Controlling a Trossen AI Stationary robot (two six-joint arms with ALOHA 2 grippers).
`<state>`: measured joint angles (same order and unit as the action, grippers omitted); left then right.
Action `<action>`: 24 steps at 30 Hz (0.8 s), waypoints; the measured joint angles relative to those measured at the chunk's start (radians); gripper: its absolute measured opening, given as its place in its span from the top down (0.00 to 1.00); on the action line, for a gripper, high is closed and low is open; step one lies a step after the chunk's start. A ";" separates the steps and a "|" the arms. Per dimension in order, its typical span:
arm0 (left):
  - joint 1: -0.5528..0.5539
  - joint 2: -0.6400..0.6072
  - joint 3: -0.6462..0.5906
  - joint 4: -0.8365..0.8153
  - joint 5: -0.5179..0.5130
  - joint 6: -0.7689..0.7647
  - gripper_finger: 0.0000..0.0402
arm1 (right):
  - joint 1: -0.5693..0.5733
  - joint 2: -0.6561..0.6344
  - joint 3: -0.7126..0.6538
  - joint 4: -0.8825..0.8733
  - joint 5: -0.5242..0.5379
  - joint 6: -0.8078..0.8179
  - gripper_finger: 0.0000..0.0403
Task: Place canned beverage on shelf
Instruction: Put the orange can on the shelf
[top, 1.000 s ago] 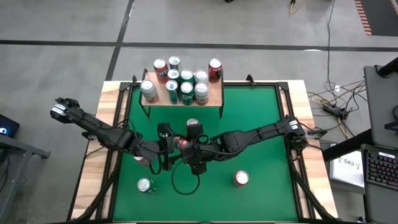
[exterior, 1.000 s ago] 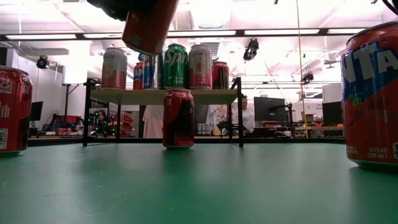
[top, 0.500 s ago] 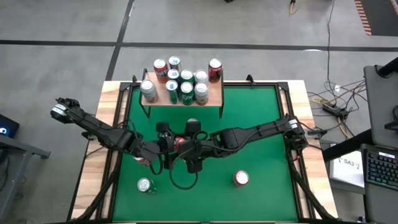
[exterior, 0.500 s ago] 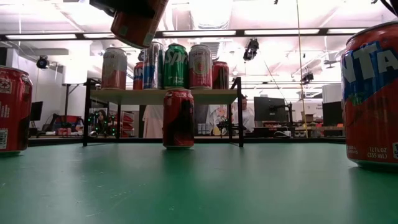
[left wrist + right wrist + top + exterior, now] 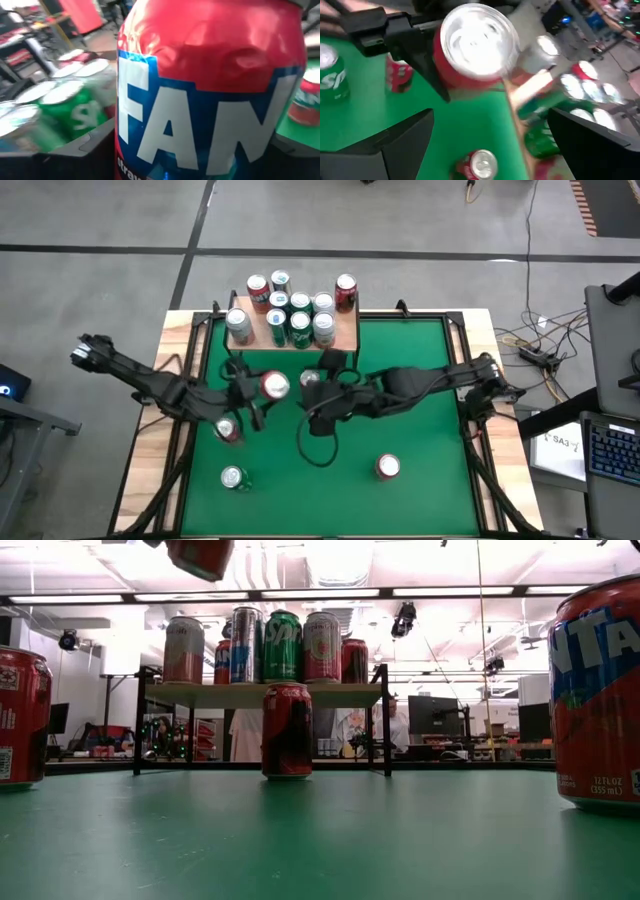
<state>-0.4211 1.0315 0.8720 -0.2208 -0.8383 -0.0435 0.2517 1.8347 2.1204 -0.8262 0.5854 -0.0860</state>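
A red Fanta can (image 5: 275, 386) hangs in the air in front of the shelf, with my left gripper (image 5: 262, 395) shut on it; it fills the left wrist view (image 5: 210, 95) and shows at the top edge of the low view (image 5: 200, 554). The shelf (image 5: 345, 332), a light-wood board on black legs, stands at the table's far edge and carries several cans. My right gripper (image 5: 312, 395) is open just right of the held can, with nothing between its fingers (image 5: 405, 142). My left gripper pinches the can's side wall (image 5: 447, 75) between its two fingers (image 5: 422, 60), coming from the table's left. The can is lifted clear of the table and tilted, its silver top (image 5: 477, 42) turned up and toward my right gripper.
A red can (image 5: 311, 378) stands on the green table just in front of the shelf, close to both grippers. Three more cans stand on the table: one under my left arm (image 5: 228, 430), one near left (image 5: 232, 478), one near right (image 5: 387, 467).
My right gripper has opened, let go of the red can, and drawn back up and toward the shelf. My left gripper has taken hold of the can. It has carried it up and toward the shelf; in the low view the can has risen almost out of the picture.
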 joint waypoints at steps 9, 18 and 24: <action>0.032 -0.214 -0.169 0.148 -0.107 0.008 0.28 | -0.002 -0.102 -0.131 0.046 0.031 0.046 0.05; 0.140 -0.310 -0.399 0.488 -0.096 0.007 0.28 | -0.055 -0.236 -0.475 0.337 0.051 0.040 0.05; 0.223 -0.288 -0.500 0.660 -0.090 -0.004 0.28 | -0.131 -0.319 -0.677 0.597 0.045 0.020 0.05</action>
<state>-0.1985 0.7440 0.3718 0.4397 -0.9284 -0.0473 0.1212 1.5156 1.4431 -0.2291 0.6301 -0.0664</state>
